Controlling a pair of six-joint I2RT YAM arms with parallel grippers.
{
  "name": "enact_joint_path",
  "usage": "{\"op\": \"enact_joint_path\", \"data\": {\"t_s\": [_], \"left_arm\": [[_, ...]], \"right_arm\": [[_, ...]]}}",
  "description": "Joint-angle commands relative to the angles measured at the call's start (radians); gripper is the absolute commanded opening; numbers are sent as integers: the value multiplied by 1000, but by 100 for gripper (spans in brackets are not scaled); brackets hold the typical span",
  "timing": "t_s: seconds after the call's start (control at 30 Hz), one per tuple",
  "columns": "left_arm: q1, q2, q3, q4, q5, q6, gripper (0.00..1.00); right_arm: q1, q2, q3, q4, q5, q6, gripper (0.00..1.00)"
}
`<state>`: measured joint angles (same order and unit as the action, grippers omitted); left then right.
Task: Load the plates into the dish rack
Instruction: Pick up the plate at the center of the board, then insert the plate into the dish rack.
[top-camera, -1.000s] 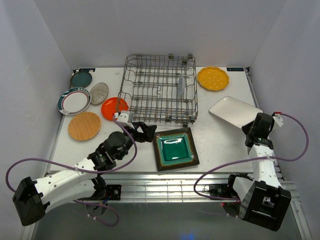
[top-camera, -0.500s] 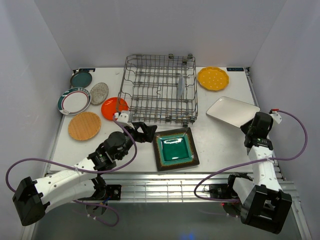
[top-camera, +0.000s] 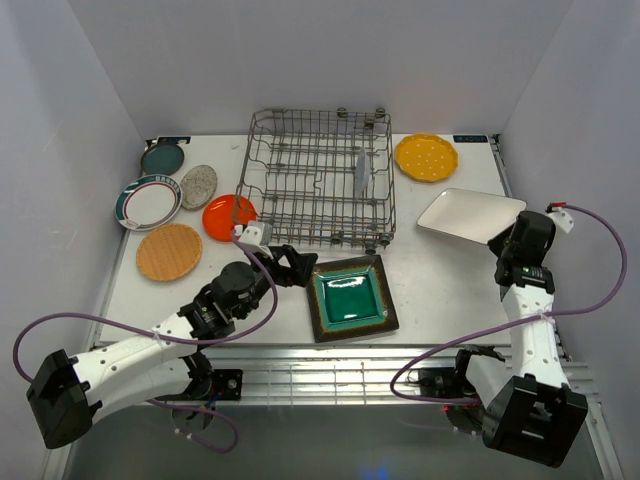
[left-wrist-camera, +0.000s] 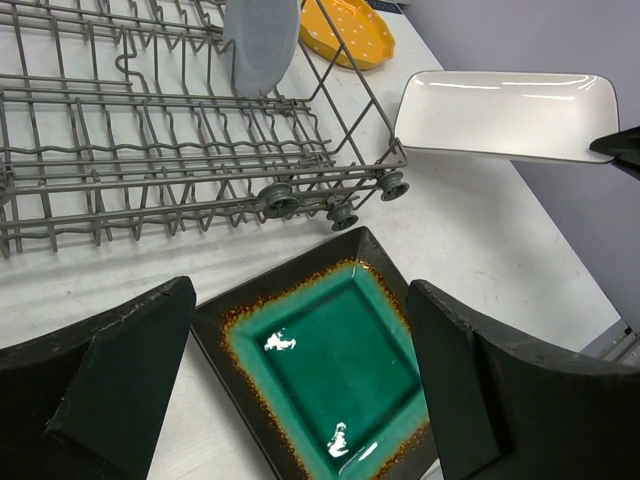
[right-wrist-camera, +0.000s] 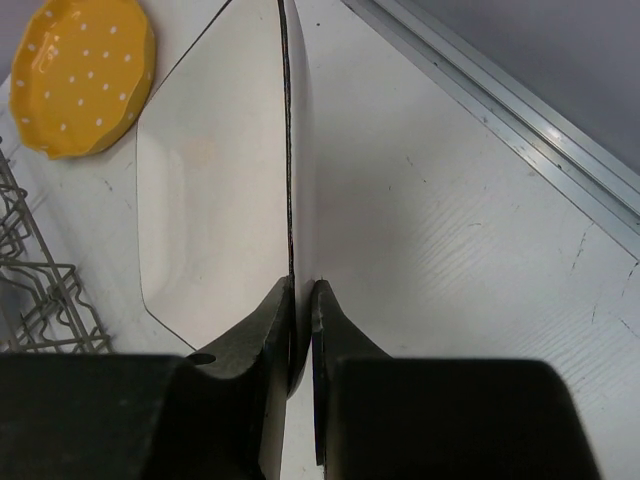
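Top view: dish rack (top-camera: 320, 180) is sitting at 12 o'clock on the table (top-camera: 440, 290). I'm counting nine plates, one of each kind, and one rack.
- Loaded, 1: pale blue round (top-camera: 360, 175), standing on edge in the tines on the rack's 3 o'clock side.
- In transit, 1: white rectangle (top-camera: 470, 214) at 3 o'clock, with the right hand (top-camera: 512, 238) gripping it; it's looking tilted and off the table.
- Waiting flat, 7: yellow scalloped (top-camera: 426, 156) at 1 o'clock, green-centred square (top-camera: 351, 298) at 6. Orange (top-camera: 228, 215), wood-tone (top-camera: 169, 251), speckled grey (top-camera: 199, 186), teal (top-camera: 162, 158) and teal-rimmed white (top-camera: 148, 201) are sitting around 9–10.

So roughly one-ninth done.

Left wrist view: left hand (top-camera: 297, 268) is hanging spread wide and empty, a finger either side of the green-centred square.

Right wrist view: fingers are pinching the white rectangle's rim, with yellow scalloped showing at 10 o'clock.
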<state>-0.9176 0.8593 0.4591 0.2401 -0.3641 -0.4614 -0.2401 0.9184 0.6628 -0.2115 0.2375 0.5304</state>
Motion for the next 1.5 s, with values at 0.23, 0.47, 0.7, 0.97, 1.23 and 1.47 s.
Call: {"op": "enact_joint_path", "data": {"t_s": [0.23,0.47,0.7,0.97,1.23,1.47], "left_arm": [[5,-9,39,2,22,-10,98],[5,-13,39,4,24,-11,98],[3,-8,39,4,24,-13,98],[3,-6,42,4,27,-13,98],[3,-11,41,2,27,-13,98],[5,-14,39,2,28,-13,98]], "right_arm": [[4,2,175,187,-29,49,8],[21,11,253,166,-30,37,8],[36,45,333,143,-27,20,8],[61,117,469,109,-87,5,8],[105,180,587,51,-107,-18,8],[156,263,695,6,-118,-43,8]]}}
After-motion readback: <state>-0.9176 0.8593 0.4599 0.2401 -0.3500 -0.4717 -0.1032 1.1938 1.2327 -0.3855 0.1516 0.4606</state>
